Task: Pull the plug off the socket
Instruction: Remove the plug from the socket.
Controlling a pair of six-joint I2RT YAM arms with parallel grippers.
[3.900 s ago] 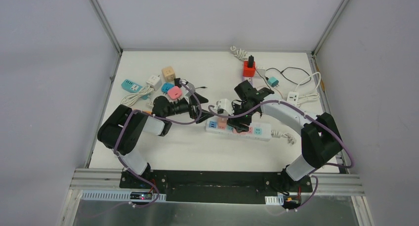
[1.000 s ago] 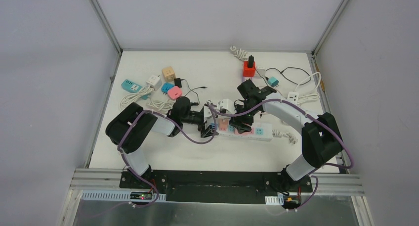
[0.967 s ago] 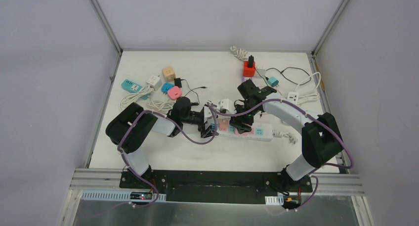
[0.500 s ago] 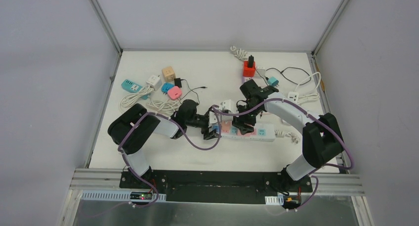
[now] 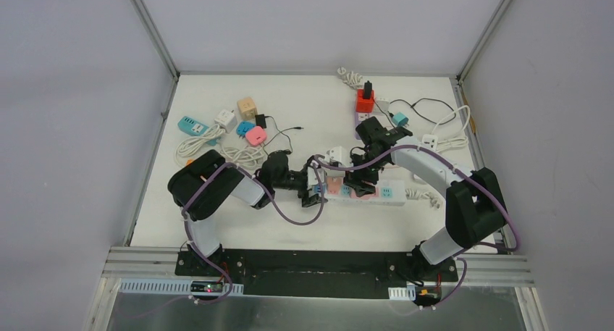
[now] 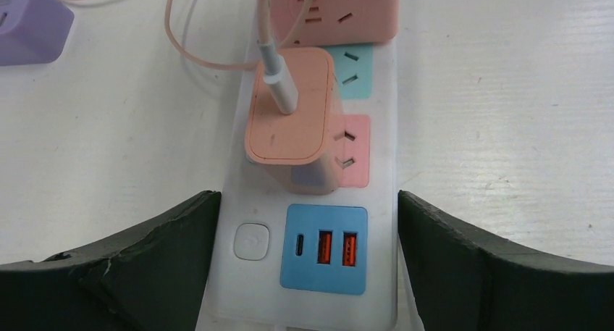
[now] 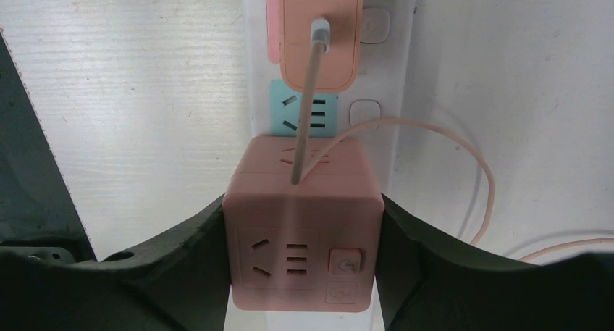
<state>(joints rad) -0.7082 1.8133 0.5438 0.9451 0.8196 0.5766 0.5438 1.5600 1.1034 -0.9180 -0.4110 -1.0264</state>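
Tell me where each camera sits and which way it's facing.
Top external: above and behind the bases, looking down on the white table; left arm and right arm visible.
Left wrist: on the left arm, looking down at the white power strip, USB end; left tool straddles it.
Right wrist: on the right arm, looking along the strip; right tool grips the pink cube socket.
Shared: both wrist views show the peach flat charger and that cube.

Camera layout: one overhead, two wrist-mounted
Top external looks down from behind the arm bases (image 5: 199, 262) over the worktop (image 5: 326, 229); both wrist views face down at close range from opposite ends, sharing the power strip (image 6: 380, 164), pink charger (image 6: 289, 106) and pink cube (image 7: 300, 222).
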